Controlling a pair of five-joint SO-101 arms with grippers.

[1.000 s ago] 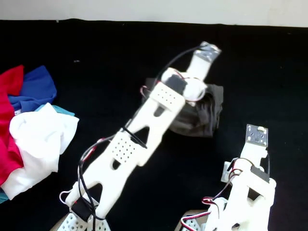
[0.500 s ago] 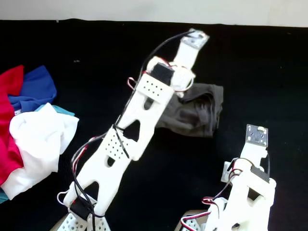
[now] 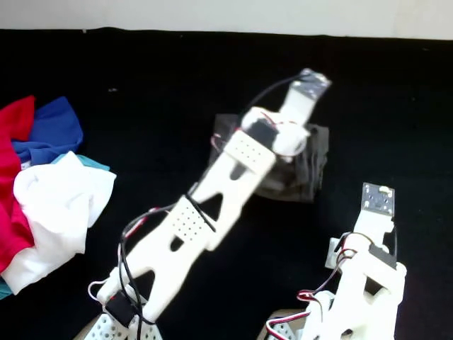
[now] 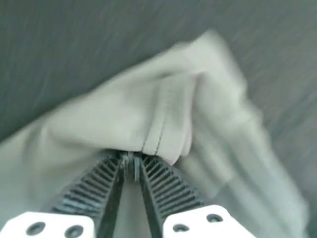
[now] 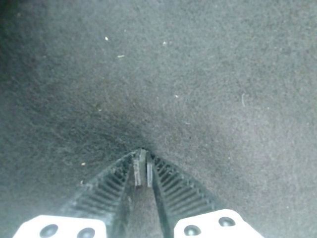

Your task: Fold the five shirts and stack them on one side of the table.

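Observation:
A dark grey shirt (image 3: 311, 170) lies bunched right of the table's middle. My left arm (image 3: 233, 170) stretches over it, its wrist above the shirt's middle. In the left wrist view my left gripper (image 4: 132, 164) is shut, pinching a stitched fold of the grey shirt (image 4: 163, 114). A loose pile lies at the table's left edge: a red shirt (image 3: 14, 184), a blue shirt (image 3: 49, 131), a white shirt (image 3: 60, 205) and a teal one (image 3: 88, 163) peeking out. My right gripper (image 5: 142, 171) is shut on nothing, over bare cloth near the front right.
The black table cloth (image 3: 141, 92) covers the whole surface up to a pale wall at the back. My right arm (image 3: 368, 276) stands folded at the front right. Bare cloth lies between the pile and the grey shirt.
My left arm rose toward the back left, then swung right and down over the grey shirt again. The shirt reaches as far left as before. The right arm has kept still.

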